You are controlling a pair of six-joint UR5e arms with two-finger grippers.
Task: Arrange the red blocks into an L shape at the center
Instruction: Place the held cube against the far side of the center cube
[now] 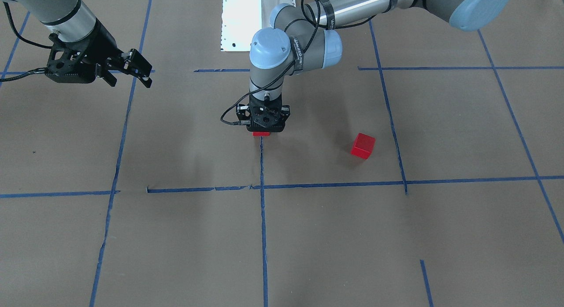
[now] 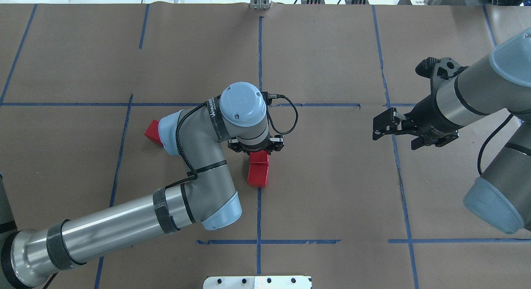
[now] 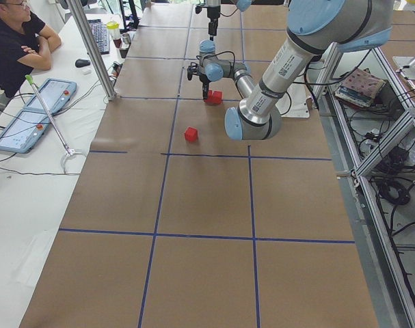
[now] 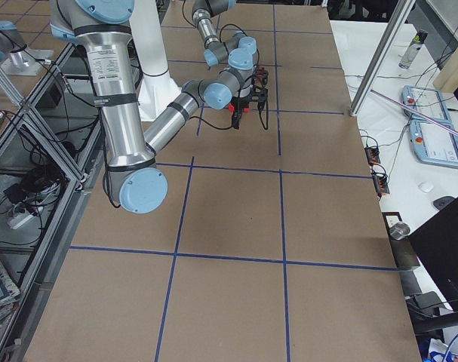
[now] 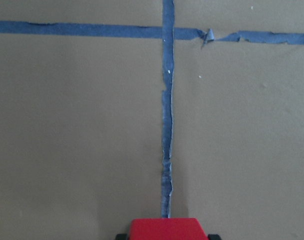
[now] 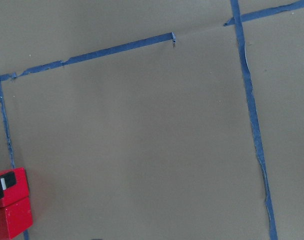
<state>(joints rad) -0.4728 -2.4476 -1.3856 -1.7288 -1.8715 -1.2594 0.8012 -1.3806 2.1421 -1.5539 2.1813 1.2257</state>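
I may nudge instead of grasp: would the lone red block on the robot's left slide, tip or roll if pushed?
The lone red block is a flat-sided cube on brown paper, so it probably slides rather than rolls or tips. It looks small and rigid, likely light. Skewed to the tape lines, it may spin under an off-center push.

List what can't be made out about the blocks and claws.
- Left claw: jaws hidden under its wrist, overhead and front; grip on the red block beneath it unclear.
- Outlying red block: partly covered by the left arm overhead.
- Second central red block: hidden behind the claw in front view.
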